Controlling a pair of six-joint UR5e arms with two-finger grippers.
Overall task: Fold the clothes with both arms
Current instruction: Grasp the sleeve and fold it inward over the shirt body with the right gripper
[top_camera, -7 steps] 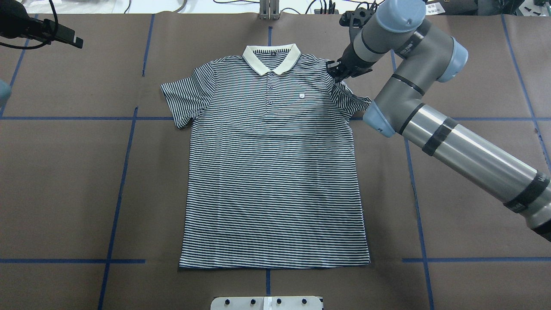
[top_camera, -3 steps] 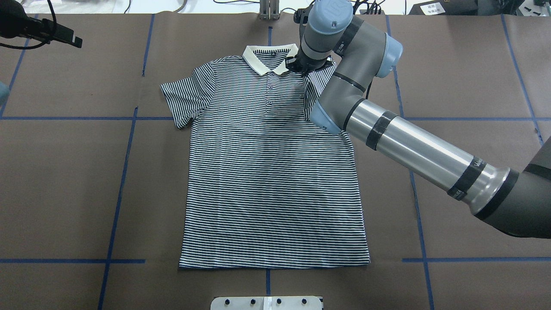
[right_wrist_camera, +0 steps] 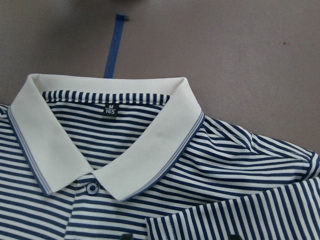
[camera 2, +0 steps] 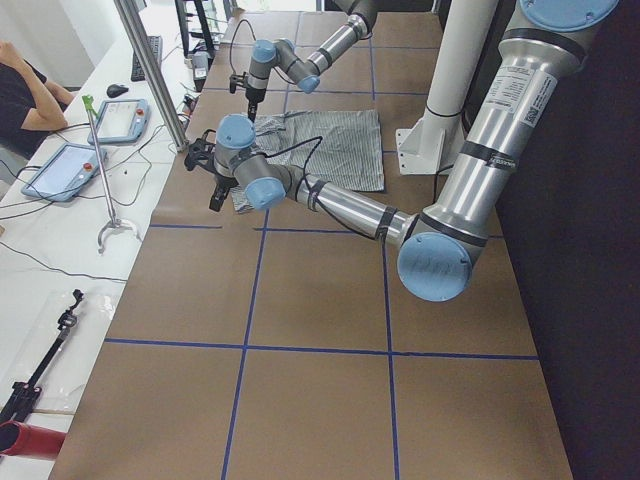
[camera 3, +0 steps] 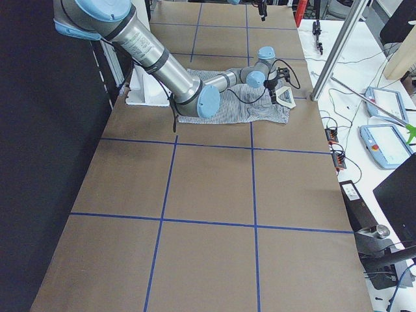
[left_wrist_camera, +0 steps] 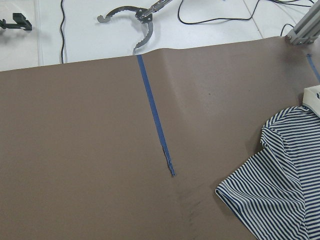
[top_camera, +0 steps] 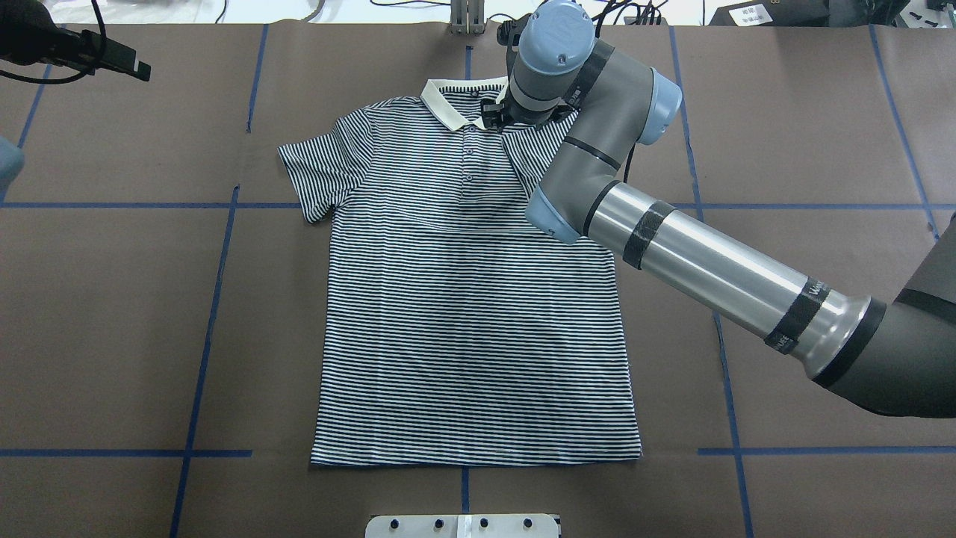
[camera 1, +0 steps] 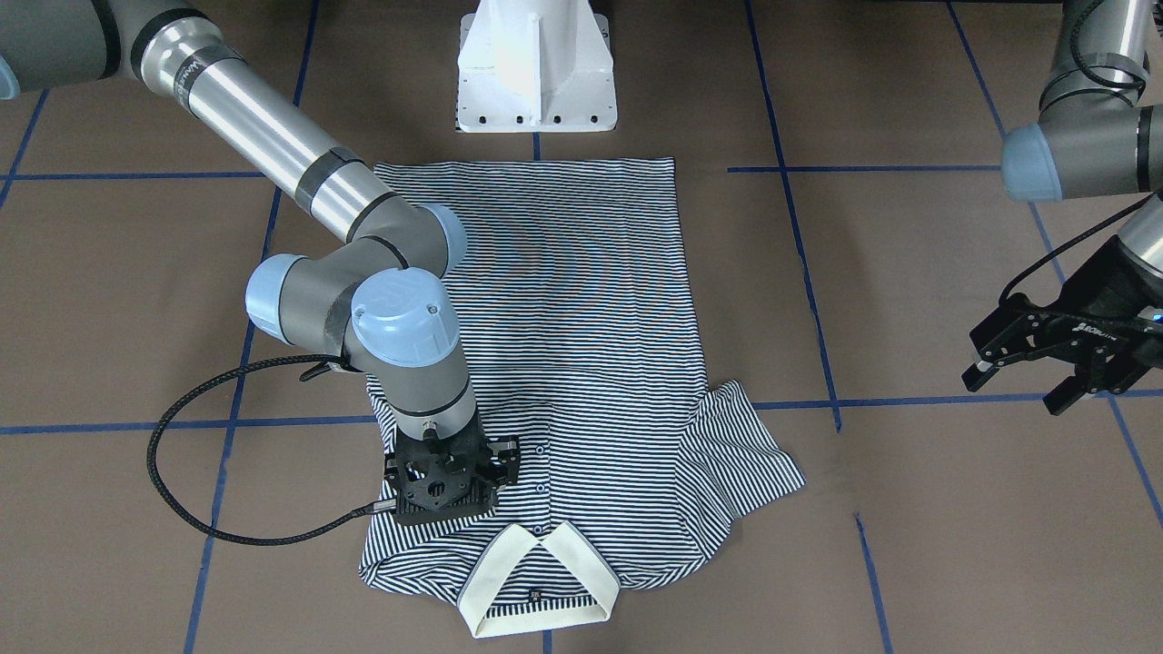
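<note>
The striped polo shirt (top_camera: 478, 314) lies flat, front up, with its cream collar (top_camera: 448, 101) at the far side of the table. My right gripper (top_camera: 494, 118) sits low over the chest just right of the collar. It is letting go of the shirt's right sleeve, which lies folded inward over the chest (right_wrist_camera: 240, 215). In the front-facing view the right gripper (camera 1: 450, 498) hovers just above the cloth beside the collar (camera 1: 536, 581). The other sleeve (top_camera: 321, 168) lies spread out. My left gripper (camera 1: 1016, 389) hangs open and empty above bare table, well away from the shirt.
The white pedestal base (camera 1: 536, 64) stands just behind the shirt's hem. Blue tape lines (top_camera: 216, 299) cross the brown table cover. The left wrist view shows the spread sleeve (left_wrist_camera: 280, 190), and a metal grabber tool (left_wrist_camera: 135, 20) on the white bench beyond the table.
My right arm has swept left from the shirt's right shoulder to beside the collar, drawing the right sleeve over the chest and covering the patch. The left arm has barely moved.
</note>
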